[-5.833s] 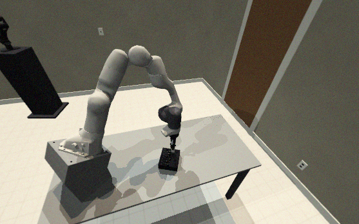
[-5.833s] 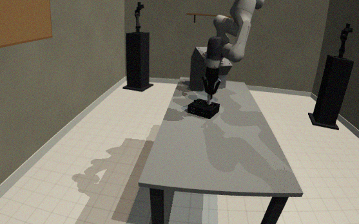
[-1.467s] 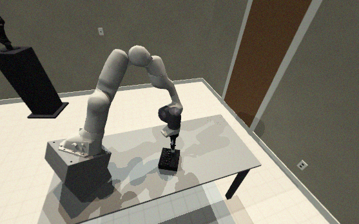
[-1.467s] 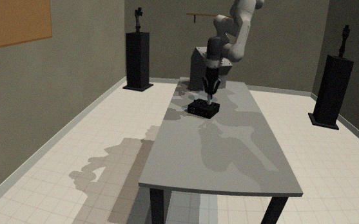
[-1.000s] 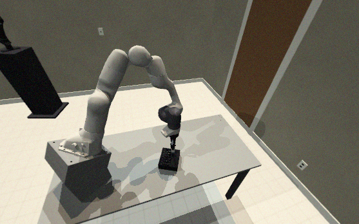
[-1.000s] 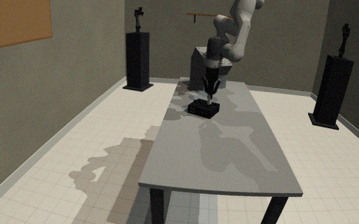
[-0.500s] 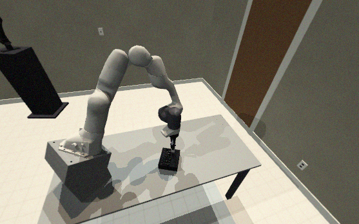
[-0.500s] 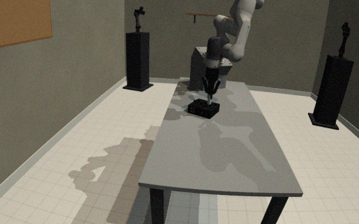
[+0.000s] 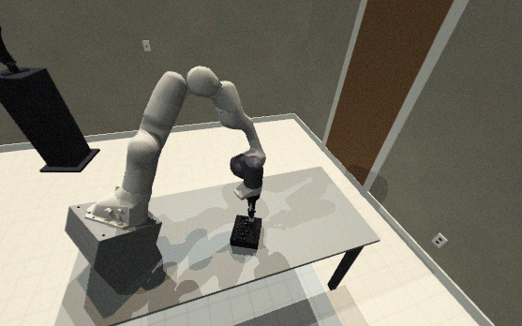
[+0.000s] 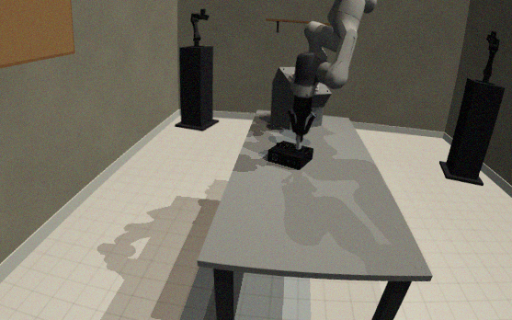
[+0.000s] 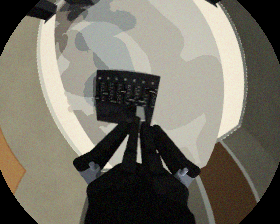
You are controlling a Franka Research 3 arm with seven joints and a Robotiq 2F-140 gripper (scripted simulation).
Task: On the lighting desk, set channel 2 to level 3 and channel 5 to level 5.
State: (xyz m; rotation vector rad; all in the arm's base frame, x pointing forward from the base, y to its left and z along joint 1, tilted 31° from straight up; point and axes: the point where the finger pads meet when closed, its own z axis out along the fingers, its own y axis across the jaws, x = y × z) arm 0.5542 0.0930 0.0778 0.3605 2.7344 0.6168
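The lighting desk [image 9: 244,231] is a small black box with a row of faders, standing flat on the grey table. It also shows in the exterior view [image 10: 290,154] and in the wrist view [image 11: 127,96]. My gripper [image 9: 251,216] is shut, with nothing between the fingers, and points straight down. Its closed fingertips [image 11: 140,117] sit at the desk's near edge, toward the right end of the fader row. In the exterior view the gripper [image 10: 299,146] touches the top of the desk at its right side. The fader caps are too small to read their levels.
The robot base block [image 9: 113,239] stands on the table's left end. Black pedestals [image 10: 196,87] [image 10: 472,130] stand on the floor away from the table. The table's right edge [image 9: 369,244] is far from the desk.
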